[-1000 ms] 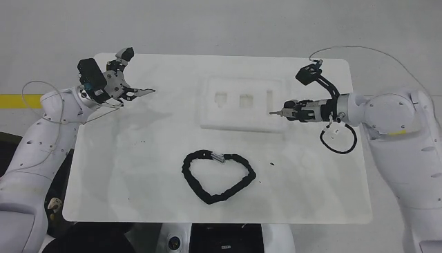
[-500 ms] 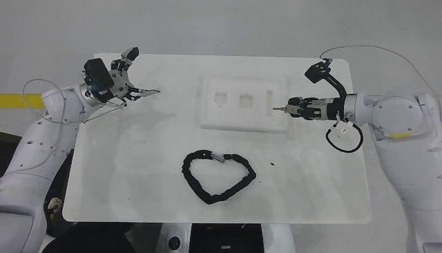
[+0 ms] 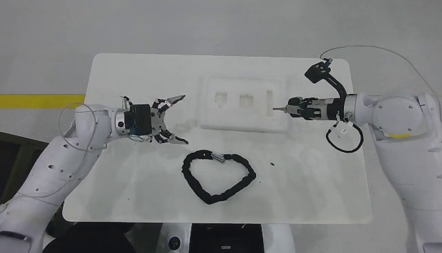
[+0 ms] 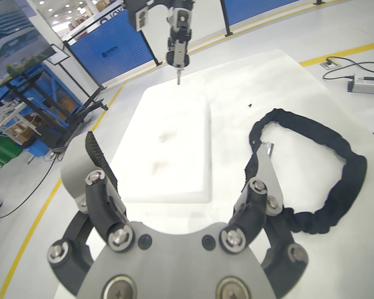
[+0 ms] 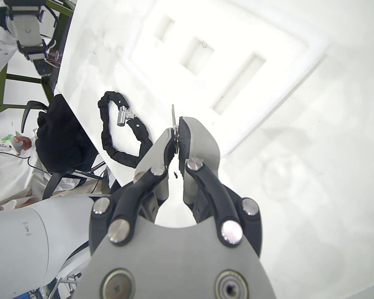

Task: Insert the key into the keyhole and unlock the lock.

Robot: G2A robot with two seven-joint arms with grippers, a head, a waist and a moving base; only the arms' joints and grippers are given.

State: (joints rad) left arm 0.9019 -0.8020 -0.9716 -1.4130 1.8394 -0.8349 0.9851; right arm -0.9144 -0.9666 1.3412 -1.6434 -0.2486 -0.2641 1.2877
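Note:
A black fabric-covered chain lock (image 3: 238,182) lies in a loop on the white table (image 3: 138,184), its silver lock body (image 3: 216,157) at the loop's far side. My right gripper (image 3: 285,108) is shut on a small metal key (image 3: 277,108) above the near right end of a foam tray (image 3: 238,118). In the right wrist view the key (image 5: 173,114) sticks out past the closed gripper (image 5: 175,127), with the lock body (image 5: 122,116) farther off. My left gripper (image 3: 179,120) is open and holds nothing, just left of the tray and the chain. From the left wrist, that gripper (image 4: 177,150) has the chain lock (image 4: 330,144) beside one finger.
The white foam tray (image 5: 237,26) has three rectangular recesses (image 5: 201,55). A tiny dark speck (image 3: 272,163) lies on the table right of the chain. A cable loop (image 3: 342,139) hangs under the right forearm.
My left arm has swung from the table's far left corner to the middle, beside the chain, still open. My right gripper shifted slightly right with the key, then held still.

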